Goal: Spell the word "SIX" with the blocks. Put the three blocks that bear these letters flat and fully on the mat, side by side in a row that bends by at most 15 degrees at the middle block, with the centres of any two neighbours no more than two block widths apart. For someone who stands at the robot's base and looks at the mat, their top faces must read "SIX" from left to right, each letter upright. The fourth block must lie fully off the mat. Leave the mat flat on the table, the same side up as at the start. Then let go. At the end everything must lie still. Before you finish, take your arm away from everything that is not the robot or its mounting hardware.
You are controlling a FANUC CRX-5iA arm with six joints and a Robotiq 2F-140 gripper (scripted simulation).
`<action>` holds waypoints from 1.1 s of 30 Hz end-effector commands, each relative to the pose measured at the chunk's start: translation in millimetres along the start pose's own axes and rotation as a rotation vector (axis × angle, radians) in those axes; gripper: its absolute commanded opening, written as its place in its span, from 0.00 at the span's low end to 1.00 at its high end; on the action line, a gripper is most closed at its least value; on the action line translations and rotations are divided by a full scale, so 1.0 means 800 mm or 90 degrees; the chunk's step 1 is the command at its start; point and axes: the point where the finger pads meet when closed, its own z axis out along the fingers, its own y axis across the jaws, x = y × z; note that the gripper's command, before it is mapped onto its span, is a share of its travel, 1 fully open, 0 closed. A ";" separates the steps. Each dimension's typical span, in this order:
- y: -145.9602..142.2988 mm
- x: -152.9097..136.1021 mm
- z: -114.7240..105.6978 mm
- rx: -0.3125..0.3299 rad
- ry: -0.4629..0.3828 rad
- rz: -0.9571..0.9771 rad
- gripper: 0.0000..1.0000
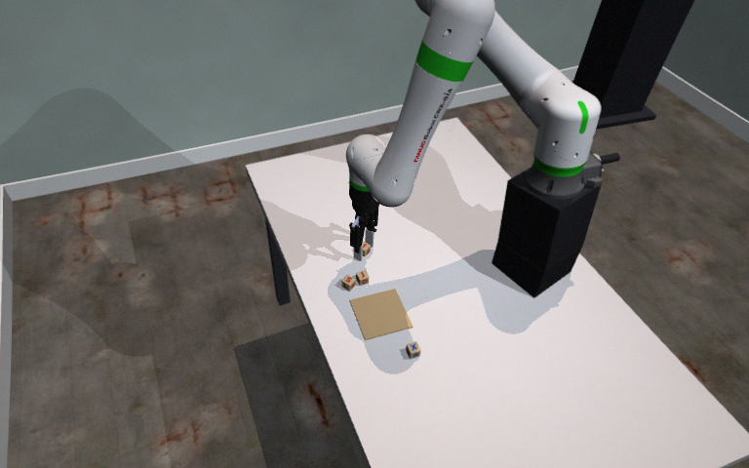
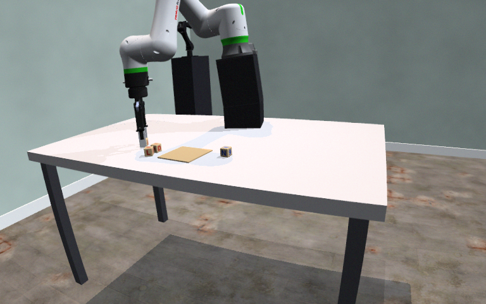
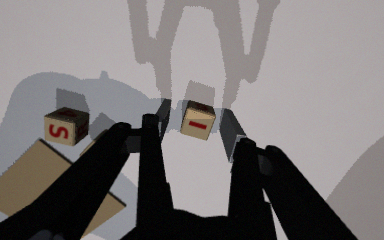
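The gripper (image 1: pixel 365 247) (image 2: pixel 143 142) (image 3: pixel 199 128) is open and low, its fingers on either side of a block (image 1: pixel 366 250) (image 2: pixel 147 142) (image 3: pixel 197 123) with a red bar like an I on top; the wrist view shows gaps on both sides. The S block (image 1: pixel 348 283) (image 2: pixel 148 151) (image 3: pixel 60 130) stands near the mat (image 1: pixel 378 316) (image 2: pixel 185 154) (image 3: pixel 24 182), off it. Close beside it is another red-lettered block (image 1: pixel 362 277) (image 2: pixel 157 147), mostly hidden in the wrist view; its top looks like an I. The blue X block (image 1: pixel 413 349) (image 2: pixel 225 151) stands off the mat's opposite side. The mat lies flat.
The white table (image 1: pixel 512 394) (image 2: pixel 294 165) carries everything. The arm's black pedestal (image 1: pixel 541 237) (image 2: pixel 241 94) stands on the table at the base side. The table's long edge runs beyond the S block, opposite the pedestal.
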 end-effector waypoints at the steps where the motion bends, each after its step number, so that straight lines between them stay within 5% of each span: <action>1: 0.000 0.000 0.000 0.000 0.000 0.000 0.40; 6: 0.000 0.000 0.000 0.000 0.000 0.000 0.40; 7: 0.000 0.000 0.000 0.000 0.000 0.000 0.28; 23: 0.000 0.000 0.000 0.000 0.000 0.000 0.28; 24: 0.000 0.000 0.000 0.000 0.000 0.000 0.16; 33: 0.000 0.000 0.000 0.000 0.000 0.000 0.16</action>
